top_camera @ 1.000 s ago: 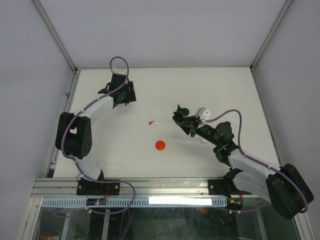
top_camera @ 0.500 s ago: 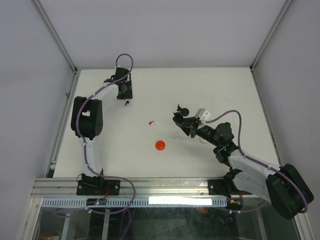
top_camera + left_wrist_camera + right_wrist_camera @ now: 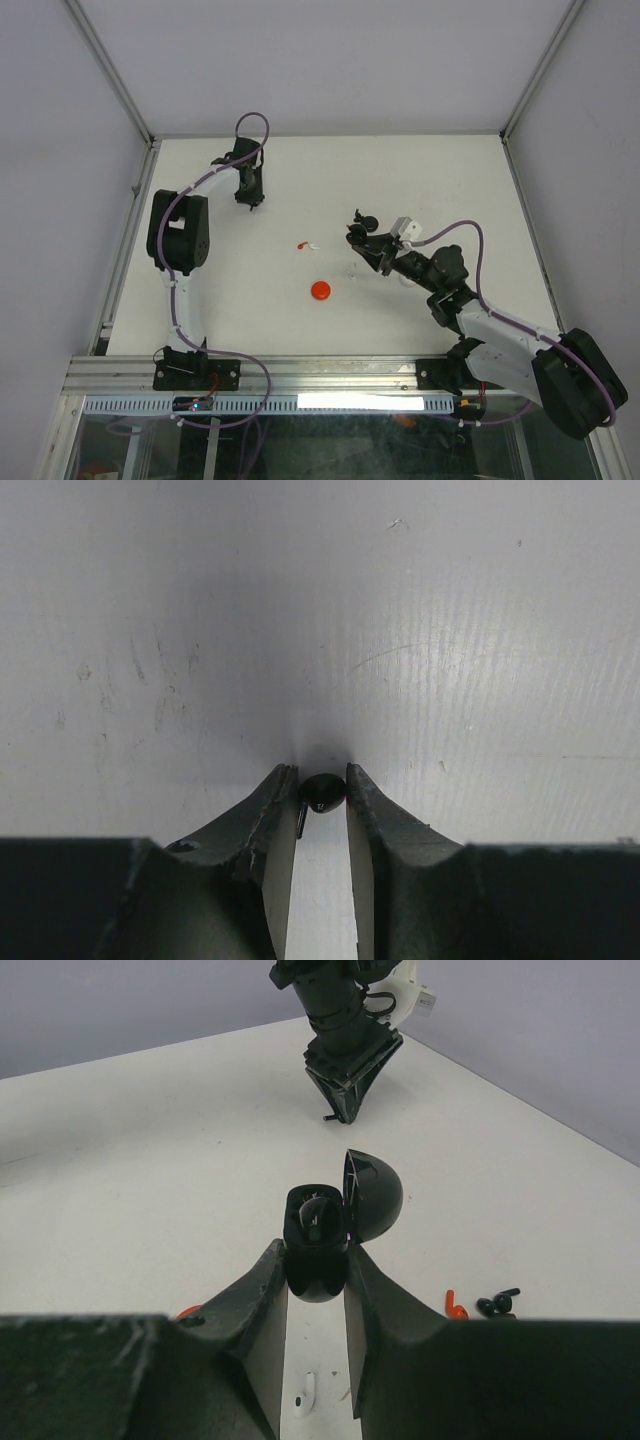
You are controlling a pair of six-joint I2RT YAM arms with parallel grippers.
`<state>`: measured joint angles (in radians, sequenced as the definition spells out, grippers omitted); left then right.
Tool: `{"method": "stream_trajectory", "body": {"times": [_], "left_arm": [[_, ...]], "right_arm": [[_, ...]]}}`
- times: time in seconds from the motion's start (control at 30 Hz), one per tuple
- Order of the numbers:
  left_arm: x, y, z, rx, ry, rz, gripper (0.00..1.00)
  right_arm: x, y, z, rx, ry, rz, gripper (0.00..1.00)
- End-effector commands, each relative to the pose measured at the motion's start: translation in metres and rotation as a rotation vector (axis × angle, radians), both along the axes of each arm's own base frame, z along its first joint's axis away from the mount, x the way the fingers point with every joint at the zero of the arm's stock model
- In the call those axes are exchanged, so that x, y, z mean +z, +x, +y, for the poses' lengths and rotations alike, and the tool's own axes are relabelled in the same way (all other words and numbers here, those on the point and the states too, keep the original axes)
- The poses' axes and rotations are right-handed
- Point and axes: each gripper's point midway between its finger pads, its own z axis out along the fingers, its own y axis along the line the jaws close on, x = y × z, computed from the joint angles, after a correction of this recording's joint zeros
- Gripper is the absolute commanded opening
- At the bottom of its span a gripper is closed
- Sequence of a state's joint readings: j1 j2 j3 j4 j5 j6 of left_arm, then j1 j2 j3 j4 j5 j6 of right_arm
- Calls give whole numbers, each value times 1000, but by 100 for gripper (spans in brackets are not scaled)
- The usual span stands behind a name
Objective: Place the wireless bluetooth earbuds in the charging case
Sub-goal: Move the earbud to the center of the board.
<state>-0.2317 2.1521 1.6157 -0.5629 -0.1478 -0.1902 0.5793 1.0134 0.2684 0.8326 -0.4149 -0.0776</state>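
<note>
My left gripper [image 3: 322, 782] points down at the far left of the table [image 3: 430, 170]. Its jaws touch a small black earbud [image 3: 322, 790] on both sides, and the bud rests on the surface. In the top view the bud pokes out below that gripper's fingertips. My right gripper [image 3: 316, 1272] is shut on the black charging case [image 3: 318, 1250] and holds it above the table with its lid [image 3: 374, 1198] swung open. A white earbud [image 3: 306, 1392] lies below the case. A red earbud [image 3: 455, 1306] and a black one [image 3: 497, 1304] lie to its right.
A red puck-shaped case [image 3: 320, 290] sits mid-table. A red and a white earbud [image 3: 306, 244] lie just beyond it. The enclosure's white walls and metal frame [image 3: 130, 110] border the table. The left arm's gripper [image 3: 345, 1070] stands ahead in the right wrist view.
The left arm has reached further toward the back left, come down over the black earbud and closed its jaws on it. The right arm and case have not moved.
</note>
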Motion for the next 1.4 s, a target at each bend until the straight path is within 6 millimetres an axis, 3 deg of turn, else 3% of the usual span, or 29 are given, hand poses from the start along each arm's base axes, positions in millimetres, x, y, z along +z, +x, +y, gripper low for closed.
{"method": "stream_trajectory", "body": {"times": [0.0, 0.2, 0.43, 0.77, 0.93, 1.37], "left_arm": [[2, -8, -1, -3, -16, 23, 25], [8, -42, -2, 34, -55, 73, 17], [11, -95, -14, 74, -137, 148, 18], [-3, -172, -34, 125, -125, 288, 22], [-2, -188, -47, 106, -116, 318, 24], [17, -201, -73, 60, -164, 324, 32]], "right_arm": [[23, 1, -5, -24, 47, -75, 0], [25, 1, -6, -28, 48, -82, 0], [28, -1, -9, -36, 46, -90, 0], [23, 1, -5, -24, 40, -69, 0], [22, 1, -4, -21, 38, -66, 0], [18, 3, -4, -23, 32, -54, 0]]}}
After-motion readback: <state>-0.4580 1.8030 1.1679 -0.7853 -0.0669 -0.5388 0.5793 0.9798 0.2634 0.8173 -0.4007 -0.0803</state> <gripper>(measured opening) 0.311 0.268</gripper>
